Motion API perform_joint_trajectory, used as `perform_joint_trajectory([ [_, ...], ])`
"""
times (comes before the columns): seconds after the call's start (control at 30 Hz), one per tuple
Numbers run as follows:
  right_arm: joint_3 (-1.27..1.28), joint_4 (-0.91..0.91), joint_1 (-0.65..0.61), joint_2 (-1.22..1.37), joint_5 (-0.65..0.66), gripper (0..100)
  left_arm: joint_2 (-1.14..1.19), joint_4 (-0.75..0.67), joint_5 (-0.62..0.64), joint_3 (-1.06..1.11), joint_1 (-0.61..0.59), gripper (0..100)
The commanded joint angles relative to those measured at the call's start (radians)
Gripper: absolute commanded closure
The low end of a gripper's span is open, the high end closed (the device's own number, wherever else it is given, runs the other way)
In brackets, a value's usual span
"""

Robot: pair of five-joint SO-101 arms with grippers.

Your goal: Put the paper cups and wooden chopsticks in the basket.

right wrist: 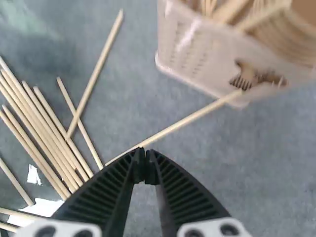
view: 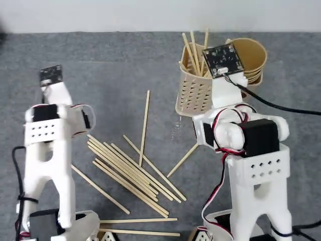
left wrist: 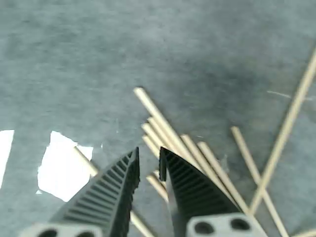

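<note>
A perforated cream basket (view: 194, 94) stands at the back right with several wooden chopsticks (view: 193, 50) upright in it and stacked paper cups (view: 252, 56) at its far side. Many loose chopsticks (view: 131, 173) lie fanned on the grey mat between the arms. My left gripper (left wrist: 148, 154) hovers over one end of that pile (left wrist: 170, 136), its jaws a narrow gap apart and empty. My right gripper (right wrist: 144, 154) is shut with nothing in it, hovering above a single chopstick (right wrist: 182, 123) that runs toward the basket (right wrist: 212, 54). The cups (right wrist: 289, 34) show at the basket's edge.
One chopstick (view: 145, 125) lies apart, pointing toward the back. Another (view: 183, 159) lies slanted beside the right arm's base. Two more (view: 140, 226) lie crosswise near the front edge. A white patch (left wrist: 61, 165) shows on the mat under the left gripper.
</note>
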Motion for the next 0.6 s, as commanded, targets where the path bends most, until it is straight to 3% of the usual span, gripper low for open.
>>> perform_joint_trajectory([
  [0.0, -0.034, 0.044, 0.062, -0.036, -0.009, 98.7, 0.037, -0.026, 0.021, -0.024, 0.089, 93],
  [0.23, 0.075, 0.031, 0.232, -0.142, 0.031, 98.6, 0.276, -0.172, 0.025, -0.031, 0.112, 93],
  [0.47, 0.172, 0.028, 0.245, -0.297, 0.089, 98.3, 0.466, -0.273, 0.026, -0.031, 0.141, 93],
  [0.57, 0.173, 0.028, 0.245, -0.325, 0.091, 98.3, 0.499, -0.25, 0.04, -0.056, 0.143, 93],
])
